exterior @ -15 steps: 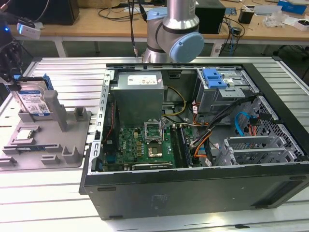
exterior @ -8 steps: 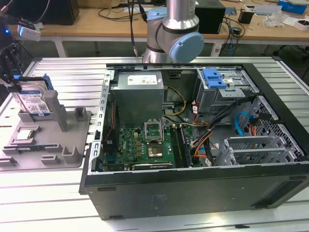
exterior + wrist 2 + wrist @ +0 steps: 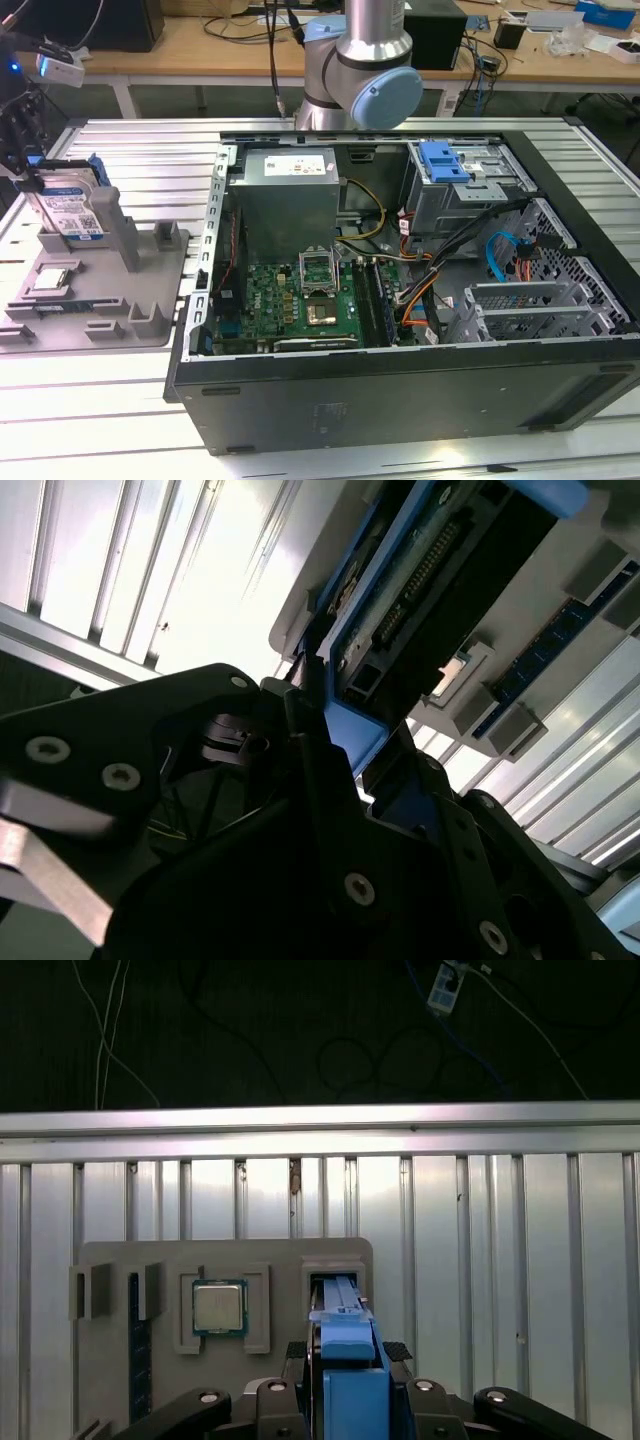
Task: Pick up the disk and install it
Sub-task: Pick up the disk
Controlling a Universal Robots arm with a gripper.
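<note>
**Gripper and disk at the grey fixture tray.** The gripper (image 3: 350, 728) is clamped on the disk (image 3: 430, 590). Its black fingers (image 3: 308, 740) press the blue carrier frame (image 3: 345, 1345) from both broad sides at the disk's upper end.

The disk stands on edge in a slot (image 3: 335, 1278) of the grey fixture tray (image 3: 150, 300). Its long axis is roughly upright, running from the jaws down into the slot, and it leans slightly. The labelled face is turned toward the exterior view's camera.

The disk's lower end is hidden in the slot, and a grey post of the tray covers one lower corner. In the exterior view the gripper is dark and hard to make out.

A processor chip (image 3: 220, 1308) lies flat on the tray beside the slot (apart from the disk). Beyond the tray, toward the exterior view's right, the open computer case (image 3: 400, 400) lies on the slatted table (image 3: 100, 400), with the arm (image 3: 360, 70) behind it.
</note>
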